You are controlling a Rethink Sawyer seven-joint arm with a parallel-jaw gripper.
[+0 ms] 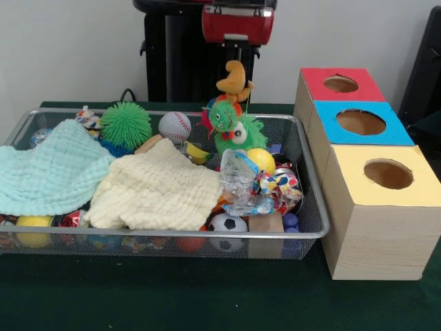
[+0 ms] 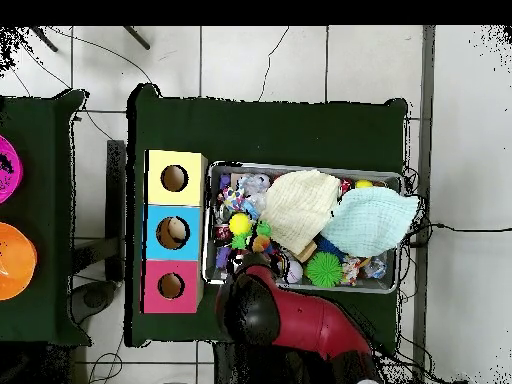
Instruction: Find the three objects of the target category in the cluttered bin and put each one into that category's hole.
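A wire mesh bin (image 1: 313,200) holds a mint cloth (image 1: 52,169) and a cream cloth (image 1: 155,183) lying over many small toys. Showing among them are a green spiky ball (image 1: 125,124), a baseball (image 1: 174,126), a yellow ball (image 1: 262,160), a small football (image 1: 227,224) and crumpled clear plastic (image 1: 240,179). A green plush monster (image 1: 234,131) stands at the bin's far side with an orange plush piece (image 1: 234,79) just above it. My gripper (image 1: 239,56) is closed on that orange piece. In the overhead view the arm's head (image 2: 250,305) hides it.
Beside the bin stand three boxes with round holes in their tops: red (image 1: 317,76), blue (image 1: 396,131) and yellow (image 1: 355,186). In the overhead view they line up left of the bin (image 2: 300,166). A magenta bowl (image 2: 8,170) and an orange bowl (image 2: 15,260) sit on a separate table.
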